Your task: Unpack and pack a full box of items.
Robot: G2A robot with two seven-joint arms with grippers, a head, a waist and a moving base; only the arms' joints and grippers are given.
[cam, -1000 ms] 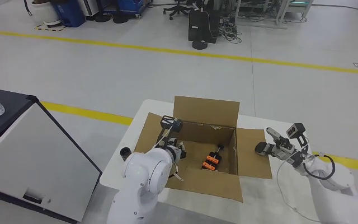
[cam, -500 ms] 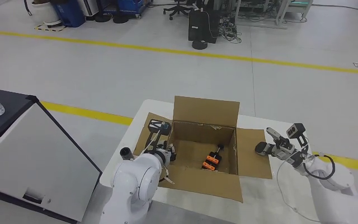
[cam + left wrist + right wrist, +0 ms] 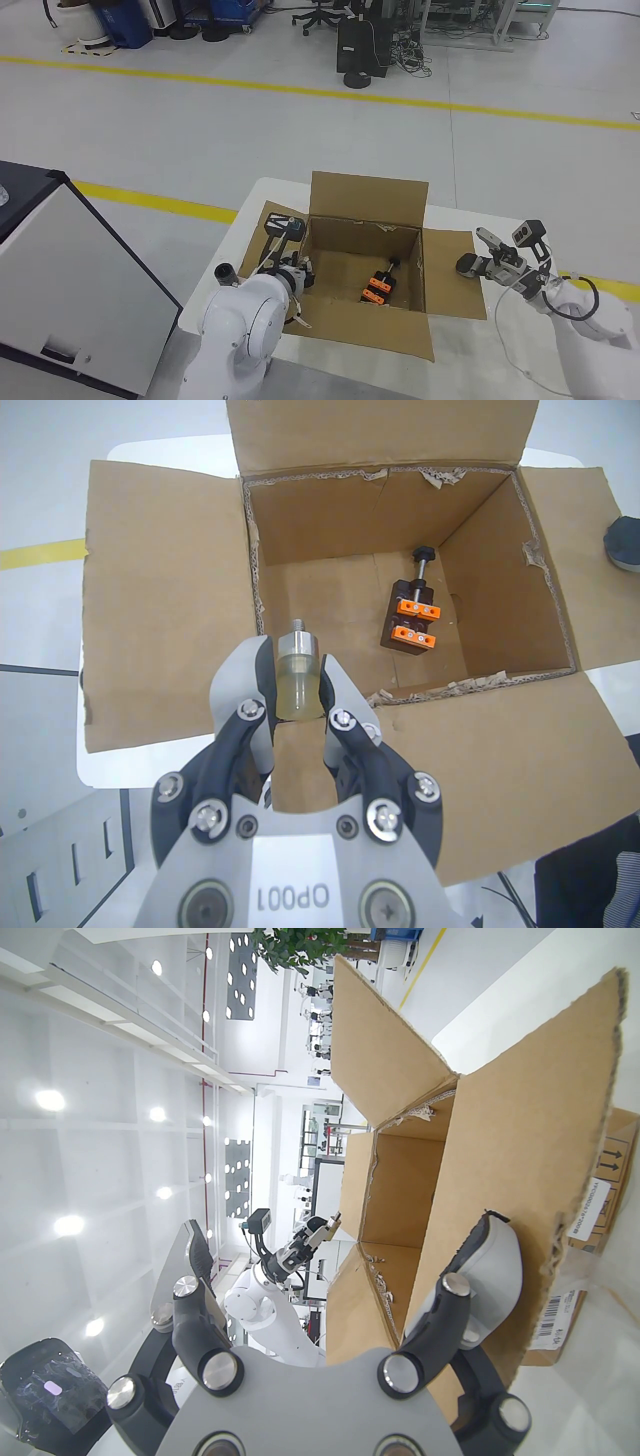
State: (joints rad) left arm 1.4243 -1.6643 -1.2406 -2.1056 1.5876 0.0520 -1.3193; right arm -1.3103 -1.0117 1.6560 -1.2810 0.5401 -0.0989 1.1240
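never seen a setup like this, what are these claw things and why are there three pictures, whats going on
This is a two-armed robot working at a white table. Each "claw" is a gripper on the end of an arm. The top picture comes from a camera above the arms, looking down. The other two come from cameras on the wrists, so each looks along its own gripper.

On the table stands an open cardboard box with its flaps spread out. Inside it lies a small black clamp with orange parts.

The left gripper is shut on a clear cylinder with a metal cap, held up near the box's edge. The right gripper is open and empty, beside the box's side flap.
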